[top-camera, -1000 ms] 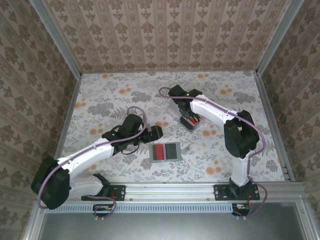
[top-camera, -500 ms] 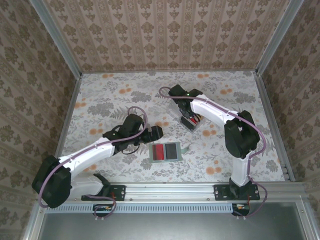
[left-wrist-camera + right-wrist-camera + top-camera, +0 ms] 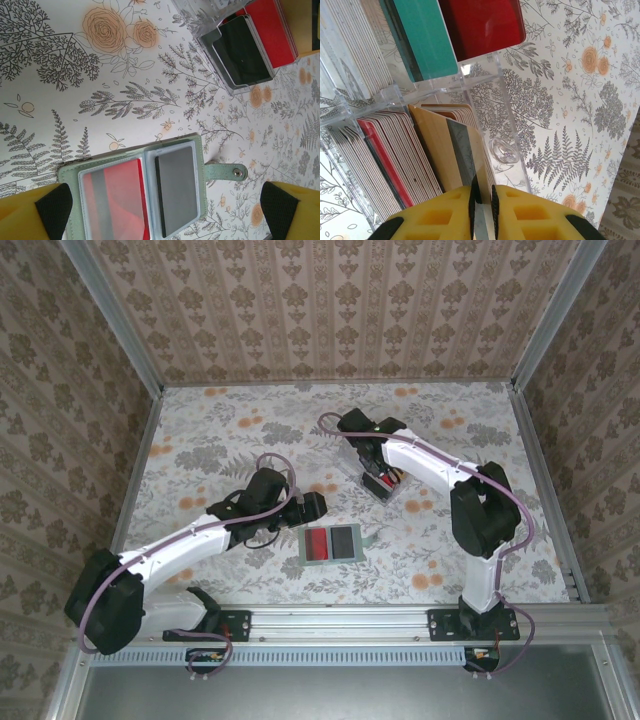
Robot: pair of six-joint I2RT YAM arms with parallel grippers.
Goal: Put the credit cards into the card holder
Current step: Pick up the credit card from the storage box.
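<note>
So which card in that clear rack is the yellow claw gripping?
The beige, grey-striped plastic card, between the right gripper's pads; the red card and teal card stand untouched.

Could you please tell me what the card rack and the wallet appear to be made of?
The rack looks like clear hard plastic, perhaps acrylic: see-through walls with glossy glints. The wallet seems pale green faux leather, matt and speckled, with a shiny snap, probably metal.

The clear plastic slotted rack [image 3: 197,15] is cut by the top edge; the grey-green bifold card holder [image 3: 69,178] near it, by the bottom. The right arm's yellow fingers [image 3: 520,215] hide one end of the rack's beige plastic card [image 3: 435,150].
</note>
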